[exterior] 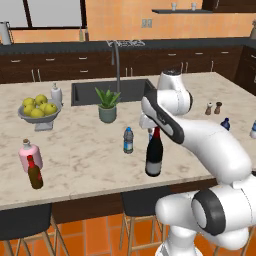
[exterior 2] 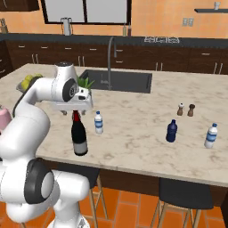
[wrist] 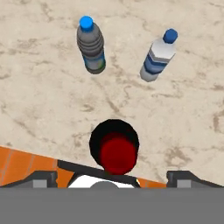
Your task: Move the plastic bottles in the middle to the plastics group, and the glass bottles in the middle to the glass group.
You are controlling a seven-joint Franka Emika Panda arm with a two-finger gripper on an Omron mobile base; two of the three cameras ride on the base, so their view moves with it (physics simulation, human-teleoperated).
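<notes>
The tall dark wine bottle (exterior: 154, 156) (exterior 2: 79, 134) stands near the counter's front edge. From above, its red foil top (wrist: 114, 148) is low in the hand view. My gripper (exterior: 153, 127) (exterior 2: 75, 110) (wrist: 113, 178) hangs open just above that top, its fingertips (wrist: 43, 178) spread wide to either side. Two small clear water bottles (wrist: 91, 43) (wrist: 158, 54) stand just beyond it; one (exterior: 128, 140) (exterior 2: 98, 123) is beside the wine bottle. The pink bottle (exterior: 29, 154) and brown red-capped bottle (exterior: 34, 172) are at far left. The dark blue bottle (exterior 2: 172, 131) and a clear bottle (exterior 2: 210, 136) stand at right.
A potted plant (exterior: 107, 105), a bowl of yellow fruit (exterior: 39, 111) and a white soap dispenser (exterior: 56, 94) stand behind the bottles, near the sink (exterior: 90, 92). Salt and pepper shakers (exterior 2: 185, 109) sit behind the dark blue bottle. Stools stand below the counter's front edge (exterior: 75, 197).
</notes>
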